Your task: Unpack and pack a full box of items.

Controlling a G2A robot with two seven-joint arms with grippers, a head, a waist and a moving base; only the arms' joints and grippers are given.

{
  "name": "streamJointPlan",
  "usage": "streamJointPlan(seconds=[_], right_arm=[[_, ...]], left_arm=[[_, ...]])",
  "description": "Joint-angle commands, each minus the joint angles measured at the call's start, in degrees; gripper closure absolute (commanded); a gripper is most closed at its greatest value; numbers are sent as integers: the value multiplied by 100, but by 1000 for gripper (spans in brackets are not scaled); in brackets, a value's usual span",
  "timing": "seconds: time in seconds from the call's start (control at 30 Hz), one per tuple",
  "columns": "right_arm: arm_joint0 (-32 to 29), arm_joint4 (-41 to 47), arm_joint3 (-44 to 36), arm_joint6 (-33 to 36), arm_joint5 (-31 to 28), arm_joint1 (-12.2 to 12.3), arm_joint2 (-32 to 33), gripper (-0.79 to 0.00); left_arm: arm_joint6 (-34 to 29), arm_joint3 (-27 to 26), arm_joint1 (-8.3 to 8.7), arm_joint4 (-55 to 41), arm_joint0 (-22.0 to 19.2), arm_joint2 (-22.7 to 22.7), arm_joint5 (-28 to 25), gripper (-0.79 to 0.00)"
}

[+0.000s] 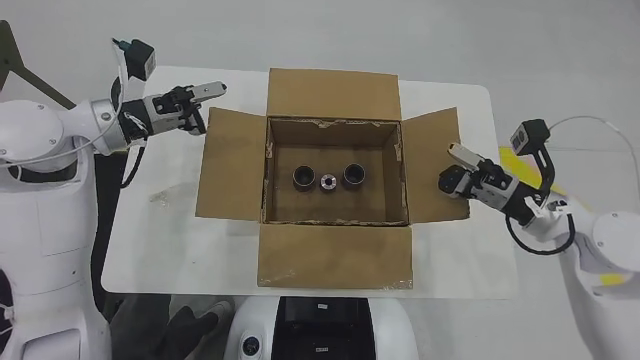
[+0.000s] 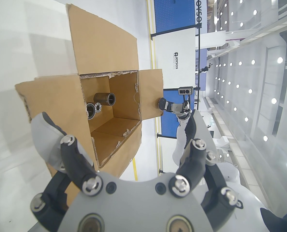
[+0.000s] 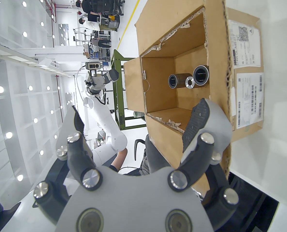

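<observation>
An open cardboard box [image 1: 335, 95] stands in the middle of the white table [image 1: 160, 230], all flaps folded outward. On its floor lie two dark metal cylinders [image 1: 303, 176] [image 1: 354, 173] with a small silver ring piece [image 1: 327, 181] between them. The same parts appear in the left wrist view as cylinder [image 2: 104, 98] and ring [image 2: 98, 107], and in the right wrist view as cylinder [image 3: 200, 75] and ring [image 3: 189, 82]. My left gripper [image 1: 212, 90] [image 2: 119, 131] hangs open beside the box's left flap. My right gripper [image 1: 455, 152] [image 3: 138, 124] is open over the right flap, holding nothing.
The box's flaps [image 1: 232, 165] [image 1: 438, 165] spread over much of the table. Printed labels are stuck on the outer side of one box wall. Bare table lies left of the box and along its front edge.
</observation>
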Motion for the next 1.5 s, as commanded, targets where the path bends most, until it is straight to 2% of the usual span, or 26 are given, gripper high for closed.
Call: streamJointPlan(seconds=[0.0, 0.33, 0.93, 1.47], right_arm=[[33, -6, 29, -41, -1, -1, -9, -785], [315, -401, 210, -378, 170, -2, -235, -785], [900, -542, 1162, -456, 450, -46, -892, -785], [1251, -538, 1457, -397, 464, -104, -1409, -785]], left_arm=[[2, 0, -2, 6, -7, 13, 3, -785], [2, 0, -2, 6, -7, 13, 3, -785], [2, 0, -2, 6, -7, 13, 3, -785], [2, 0, -2, 6, -7, 13, 3, -785]])
